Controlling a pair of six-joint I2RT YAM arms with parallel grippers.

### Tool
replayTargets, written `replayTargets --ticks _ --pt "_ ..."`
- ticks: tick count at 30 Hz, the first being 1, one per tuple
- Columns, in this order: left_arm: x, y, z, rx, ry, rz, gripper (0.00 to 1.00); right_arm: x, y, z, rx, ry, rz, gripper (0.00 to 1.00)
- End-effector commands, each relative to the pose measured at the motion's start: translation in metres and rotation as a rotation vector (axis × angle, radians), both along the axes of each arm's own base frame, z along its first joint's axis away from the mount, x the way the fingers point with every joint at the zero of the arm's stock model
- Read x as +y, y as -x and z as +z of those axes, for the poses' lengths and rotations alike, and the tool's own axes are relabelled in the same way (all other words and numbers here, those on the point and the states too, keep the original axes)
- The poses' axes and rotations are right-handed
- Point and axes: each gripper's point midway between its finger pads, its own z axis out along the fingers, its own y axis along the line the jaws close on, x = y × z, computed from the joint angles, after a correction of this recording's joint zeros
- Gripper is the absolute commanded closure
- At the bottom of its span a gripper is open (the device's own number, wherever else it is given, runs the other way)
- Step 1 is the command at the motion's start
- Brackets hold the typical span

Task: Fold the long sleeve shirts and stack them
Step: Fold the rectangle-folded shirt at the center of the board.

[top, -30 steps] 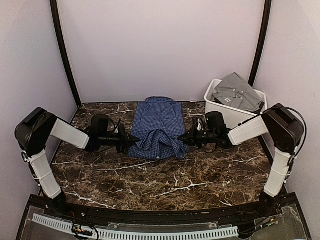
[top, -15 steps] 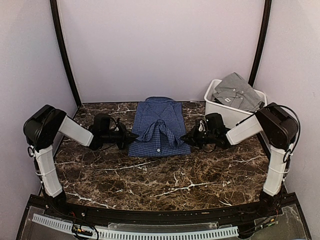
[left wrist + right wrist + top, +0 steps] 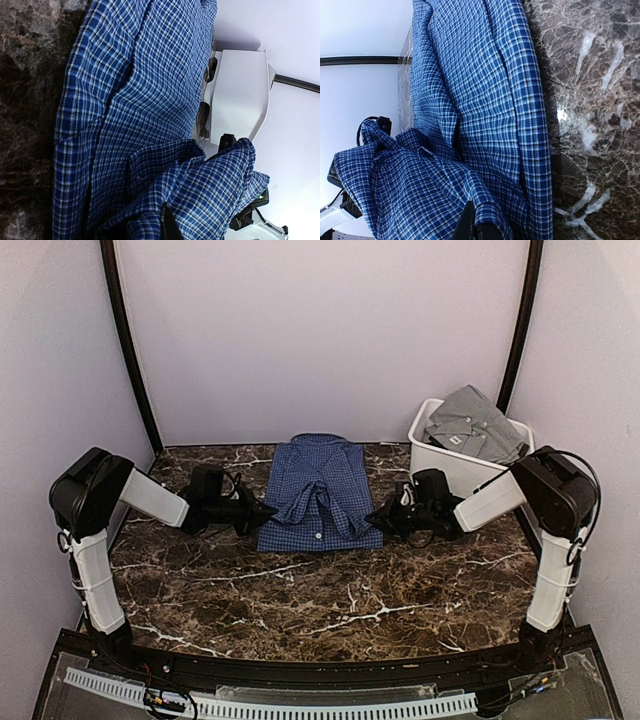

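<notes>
— Where was the navy check shirt [image 3: 320, 480]?

— It lay on the marble table [image 3: 300, 590], in the middle towards the back wall, with its collar at the far end; its near part was doubled over the body and lay bunched in a raised ridge; one white button [image 3: 318, 536] showed near the front edge.

— And the grey shirt [image 3: 478, 422]?

— It was in the white bin [image 3: 440, 462] at the far right, heaped above the rim, well apart from the navy one.

— How were the arms placed?

— Both reached low and inward; the left gripper [image 3: 266, 512] sat at the shirt's left edge and the right gripper [image 3: 374, 519] at its right edge, with the shirt between them.

— Did either have hold of the cloth?

— I could not tell; the left wrist camera showed only one dark finger [image 3: 168, 227] at the bottom of its view, with checked cloth folded over and around it; the right wrist camera showed much the same, a single finger [image 3: 468, 226] under a lifted fold; the jaws were hidden in both, so neither their opening nor any pinch could be made out.

— Anything else from the wrists?

— The bin stood beyond the shirt from the left; bare marble lay beside the shirt's folded edge from the right.
</notes>
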Motion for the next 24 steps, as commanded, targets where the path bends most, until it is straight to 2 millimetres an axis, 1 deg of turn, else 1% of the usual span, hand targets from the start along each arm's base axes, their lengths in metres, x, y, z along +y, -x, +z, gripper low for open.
replayTargets --ticks 1,2,3,5,6,7,9,11,12,13,14,15,19,21,23,24 --pt "0.002 -0.012 0.012 -0.055 -0.024 -0.008 0.82 -0.002 -0.015 0.03 -0.089 -0.005 -0.022 0.91" --pt "0.002 -0.013 0.014 -0.06 -0.026 -0.008 0.77 -0.002 -0.016 0.035 -0.099 -0.003 -0.018 0.85" --pt "0.002 -0.015 0.018 -0.075 -0.029 -0.01 0.66 -0.001 -0.017 0.041 -0.114 -0.004 -0.015 0.77" --pt "0.002 -0.018 0.028 -0.108 -0.037 -0.016 0.54 -0.002 -0.019 0.054 -0.149 0.002 -0.01 0.64" --pt "0.003 -0.02 0.03 -0.111 -0.048 -0.015 0.51 -0.003 -0.019 0.06 -0.167 0.01 -0.011 0.57" --pt "0.005 -0.021 0.038 -0.141 -0.055 -0.018 0.46 -0.005 -0.02 0.067 -0.184 0.022 -0.011 0.52" --pt "0.008 -0.024 0.048 -0.181 -0.079 -0.019 0.39 -0.008 -0.02 0.079 -0.223 0.045 -0.013 0.44" --pt "0.01 -0.025 0.056 -0.211 -0.102 -0.029 0.35 -0.01 -0.02 0.093 -0.268 0.06 -0.013 0.37" --pt "0.01 -0.027 0.062 -0.228 -0.106 -0.033 0.34 -0.01 -0.019 0.096 -0.281 0.076 -0.008 0.34" --pt "0.011 -0.026 0.064 -0.243 -0.122 -0.047 0.31 -0.01 -0.019 0.1 -0.298 0.091 -0.002 0.32" --pt "0.011 -0.028 0.068 -0.257 -0.134 -0.048 0.3 -0.011 -0.018 0.101 -0.308 0.121 0.003 0.31" --pt "0.013 -0.026 0.07 -0.27 -0.16 -0.059 0.29 -0.012 -0.017 0.102 -0.318 0.152 0.002 0.3" --pt "0.021 -0.025 0.08 -0.328 -0.233 -0.062 0.28 -0.008 -0.012 0.111 -0.388 0.256 0.017 0.28" --pt "0.021 -0.022 0.08 -0.333 -0.254 -0.081 0.3 0.002 -0.008 0.11 -0.413 0.291 0.05 0.3" --pt "0.021 -0.018 0.077 -0.327 -0.268 -0.101 0.37 0.014 -0.005 0.102 -0.417 0.319 0.109 0.37" --pt "0.02 -0.016 0.074 -0.322 -0.271 -0.111 0.44 0.022 -0.004 0.097 -0.416 0.333 0.141 0.41"
